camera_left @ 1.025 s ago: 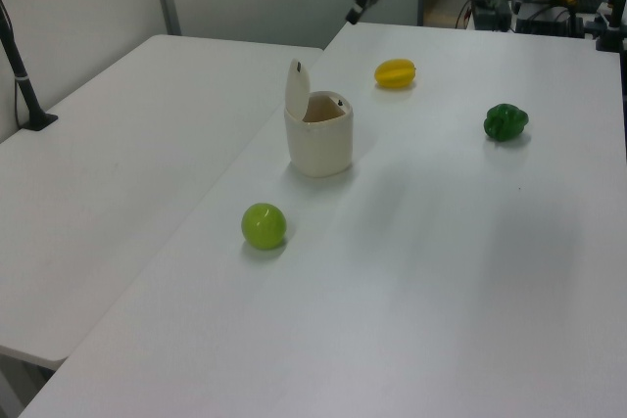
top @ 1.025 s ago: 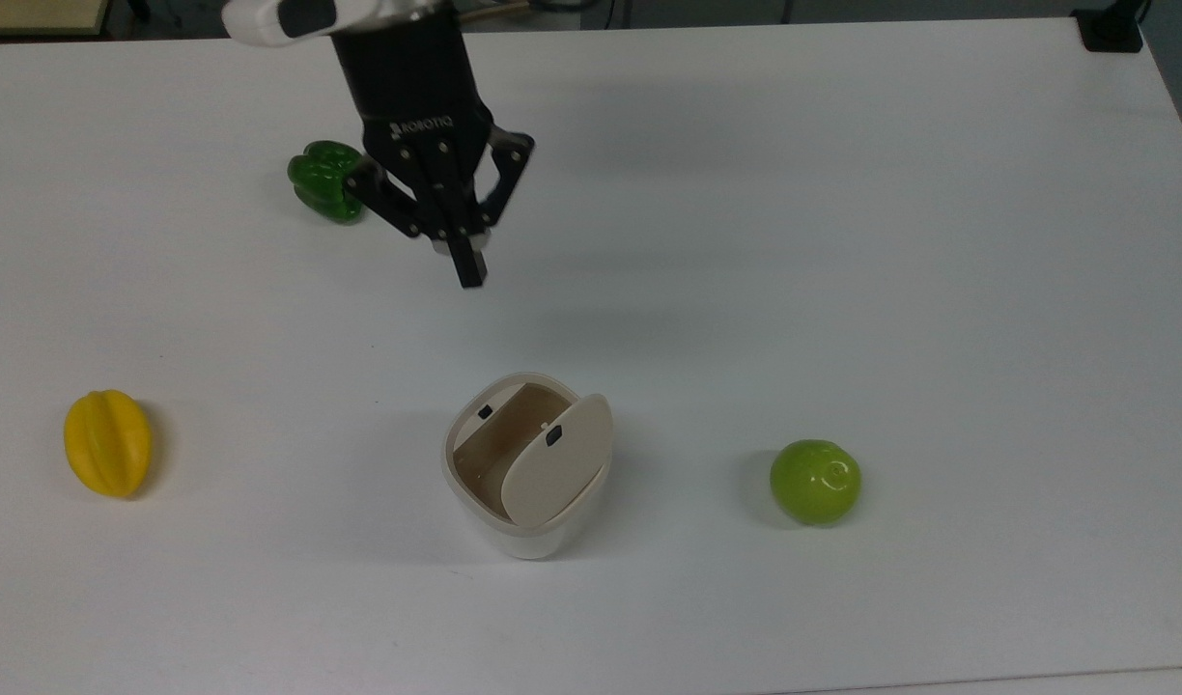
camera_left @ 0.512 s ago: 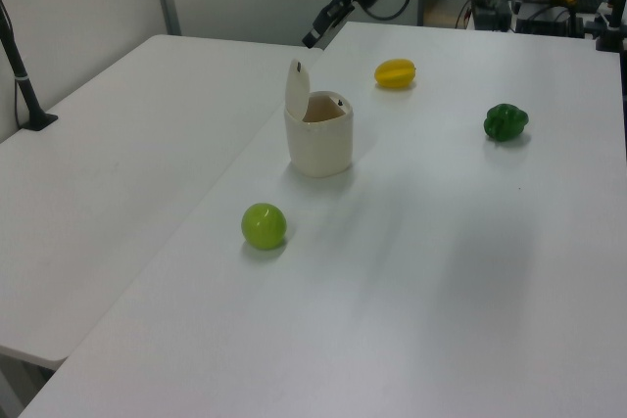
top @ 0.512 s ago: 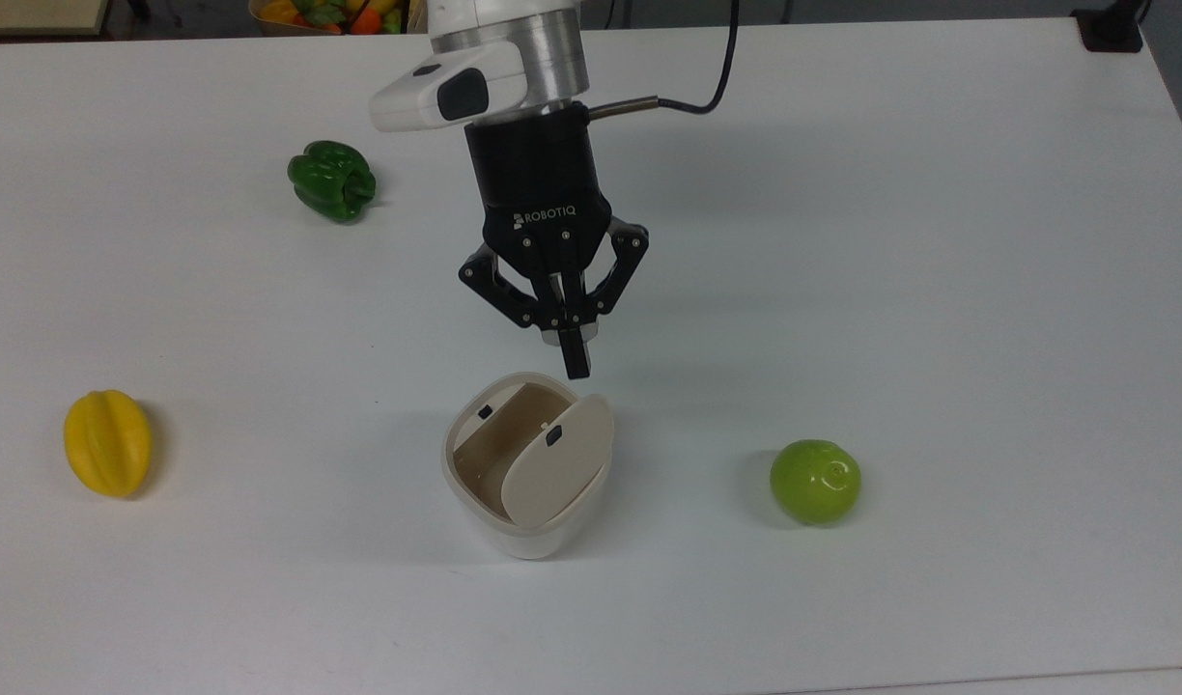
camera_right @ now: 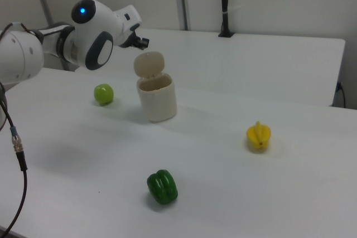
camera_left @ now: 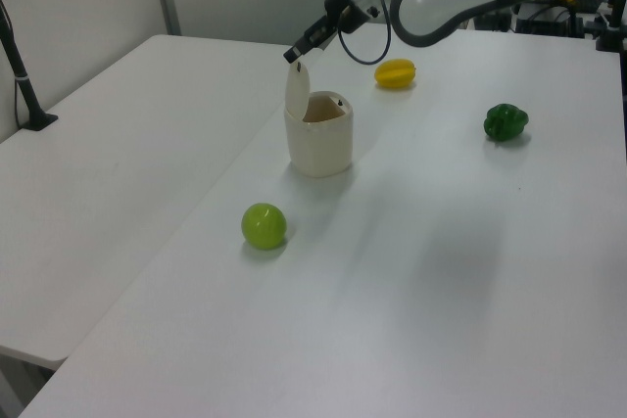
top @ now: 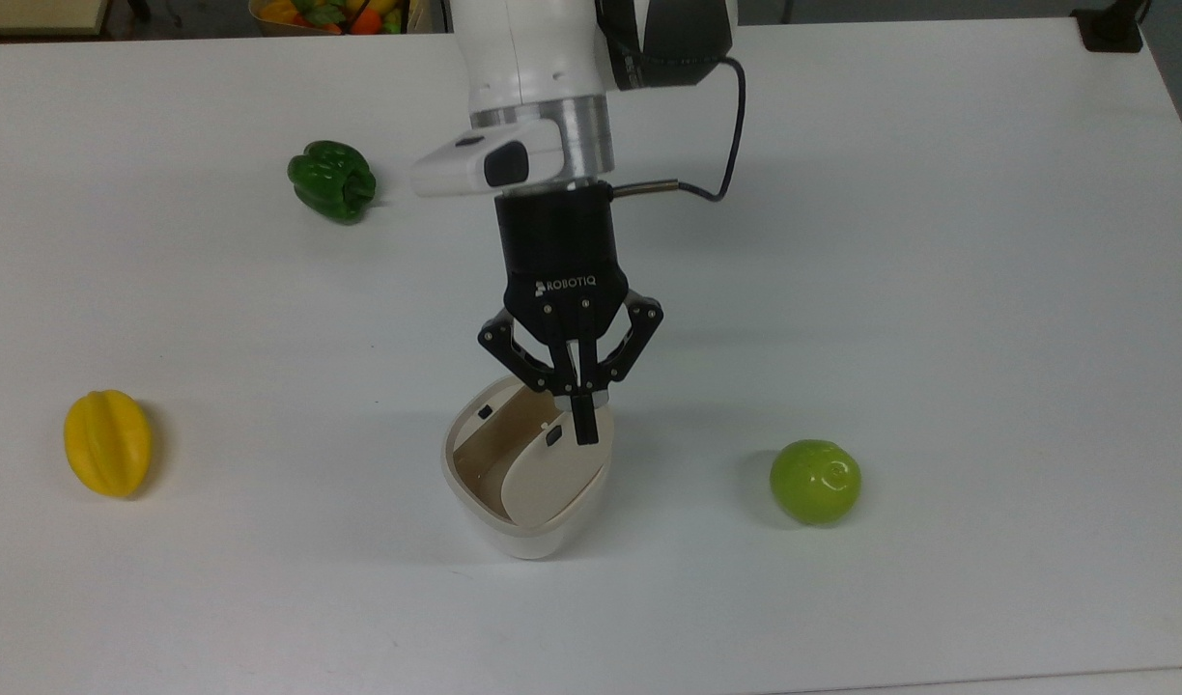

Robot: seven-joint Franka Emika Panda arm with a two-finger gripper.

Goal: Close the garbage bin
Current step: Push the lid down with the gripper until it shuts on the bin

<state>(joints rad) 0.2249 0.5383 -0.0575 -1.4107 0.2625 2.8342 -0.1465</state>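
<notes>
1. The garbage bin point(top: 523, 483) is standing near the middle of the white table point(top: 939, 290): a smooth cream plastic tub with a rounded-square rim, its beige lid point(top: 552, 473) standing raised on its hinge and showing a small black button point(top: 553, 436).
2. The gripper point(top: 582, 425), black with matte linkages, is hanging over the lid's upper edge with its two fingers point(top: 581, 417) pressed together, clenched on nothing; in the left view its tip point(camera_left: 292, 54) is sitting just above the lid's top.
3. A glossy green bell pepper point(top: 331, 180) is lying well apart toward the top view's upper left.
4. A ribbed yellow starfruit point(top: 107, 442) is resting at the top view's left.
5. A shiny round green apple point(top: 815, 482) is sitting at the top view's right of the bin.
</notes>
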